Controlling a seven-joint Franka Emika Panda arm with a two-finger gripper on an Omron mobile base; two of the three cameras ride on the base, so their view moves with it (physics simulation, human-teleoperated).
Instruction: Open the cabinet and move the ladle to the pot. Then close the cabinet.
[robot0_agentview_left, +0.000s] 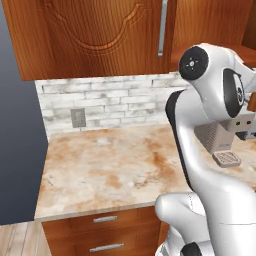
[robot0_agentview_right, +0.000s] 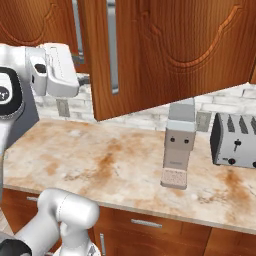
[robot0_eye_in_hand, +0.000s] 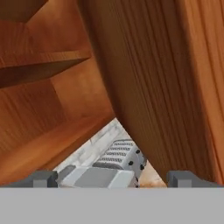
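Reddish-brown cabinet (robot0_agentview_right: 170, 55) door hangs ajar, the gripper (robot0_eye_in_hand: 113, 178) wide open, empty, beside it.

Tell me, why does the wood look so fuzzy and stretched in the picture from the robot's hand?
Hand view: the open cabinet door is very close to the camera, so its grain smears into soft streaks. Right base view: the same door looks sharper, carving clear. Left base view: even, soft light on the counter, no hard shadows or glare.
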